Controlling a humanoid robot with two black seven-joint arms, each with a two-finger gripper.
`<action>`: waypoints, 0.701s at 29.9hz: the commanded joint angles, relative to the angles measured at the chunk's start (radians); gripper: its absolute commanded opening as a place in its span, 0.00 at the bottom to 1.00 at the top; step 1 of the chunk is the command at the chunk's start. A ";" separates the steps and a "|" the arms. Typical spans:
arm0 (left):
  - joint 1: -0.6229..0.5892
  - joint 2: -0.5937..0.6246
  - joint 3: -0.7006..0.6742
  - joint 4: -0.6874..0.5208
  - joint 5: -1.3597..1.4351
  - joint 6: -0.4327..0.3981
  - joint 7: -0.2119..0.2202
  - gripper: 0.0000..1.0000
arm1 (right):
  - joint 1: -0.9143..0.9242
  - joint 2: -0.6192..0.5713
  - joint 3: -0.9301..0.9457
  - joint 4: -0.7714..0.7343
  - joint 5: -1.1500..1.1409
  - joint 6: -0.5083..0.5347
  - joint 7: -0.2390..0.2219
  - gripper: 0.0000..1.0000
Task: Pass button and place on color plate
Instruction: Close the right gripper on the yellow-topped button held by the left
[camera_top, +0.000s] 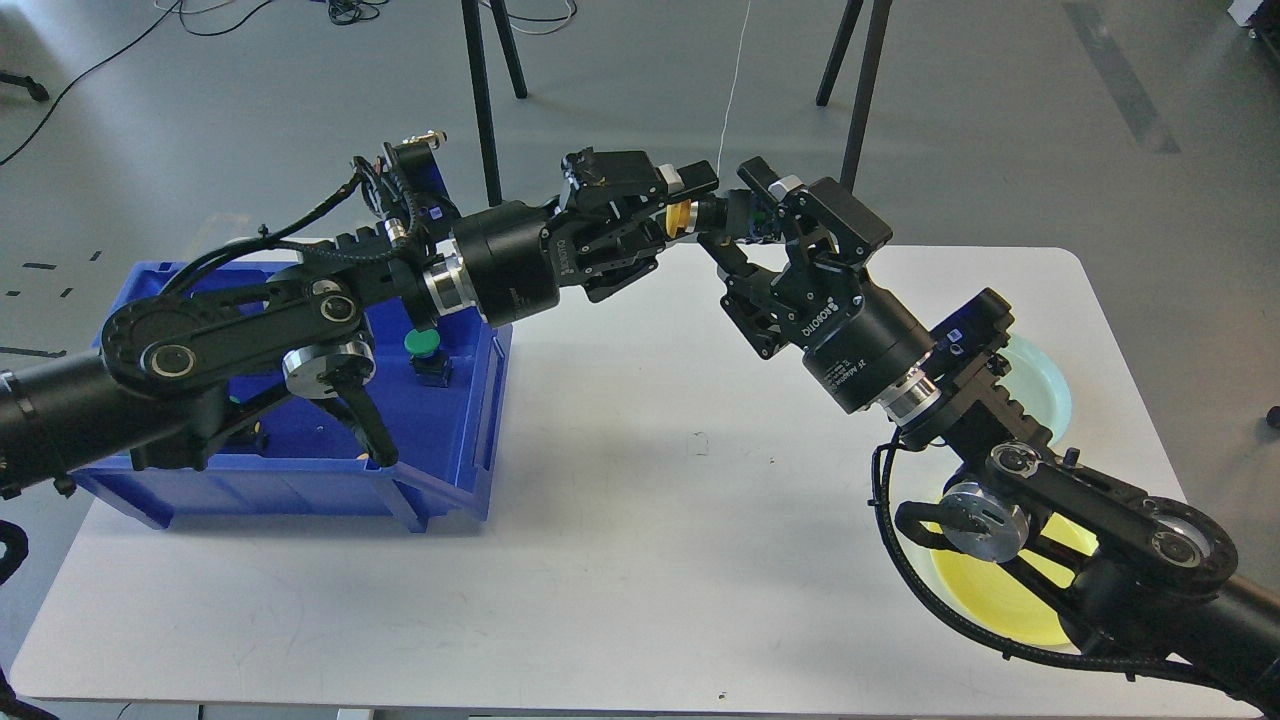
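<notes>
My left gripper (692, 203) is shut on a yellow button (681, 215) and holds it up in the air beyond the table's far edge, its black switch body (738, 213) pointing right. My right gripper (741, 214) has come up to it. Its jaws straddle the black body, one finger (762, 184) above and one below, still slightly apart from it. A yellow plate (985, 590) lies at the front right, partly hidden by my right arm. A pale blue plate (1045, 385) lies behind it.
A blue bin (455, 440) stands on the left of the white table (640, 520), under my left arm, with a green button (423, 345) inside. Black stand legs (480, 90) rise from the floor behind the table.
</notes>
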 joint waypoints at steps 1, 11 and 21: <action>0.002 0.001 0.000 0.000 0.000 -0.003 0.000 0.08 | 0.001 0.002 0.000 0.001 -0.002 0.001 0.000 0.54; 0.003 0.001 0.000 -0.002 0.001 -0.017 0.000 0.11 | 0.004 0.002 0.000 0.001 -0.004 -0.004 0.000 0.12; 0.006 0.000 -0.005 -0.003 0.000 -0.014 0.000 0.59 | 0.004 -0.006 -0.005 0.002 -0.004 -0.020 0.000 0.05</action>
